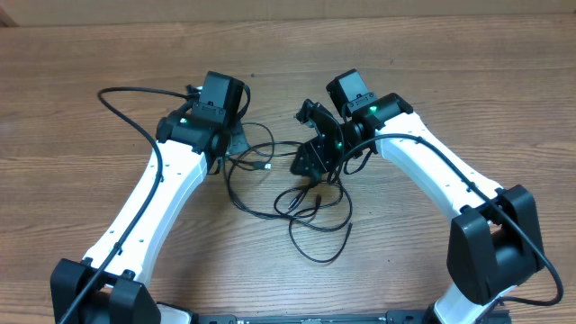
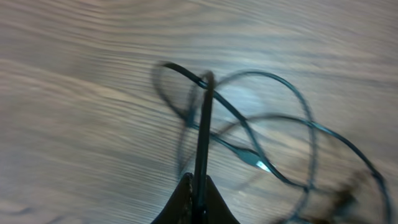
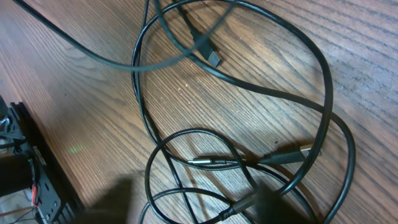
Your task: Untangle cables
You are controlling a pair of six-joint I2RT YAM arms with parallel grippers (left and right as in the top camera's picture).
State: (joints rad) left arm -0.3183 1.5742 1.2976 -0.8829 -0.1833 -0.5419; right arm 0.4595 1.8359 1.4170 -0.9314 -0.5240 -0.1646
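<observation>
My left gripper [image 1: 236,146] sits at the left edge of the cables [image 1: 301,202], its fingers [image 2: 186,200] pinched tight on one strand. The cables lie in loose overlapping loops on the wooden table [image 1: 90,54]. My right gripper [image 1: 304,139] is over their upper right part, fingers spread apart and gripping nothing.

Only non-job thing on my feed is the wooden table [image 1: 72,108]: brown boards, grain running side to side, with a faint green glint on the wood [image 3: 78,149] in the right wrist view.
</observation>
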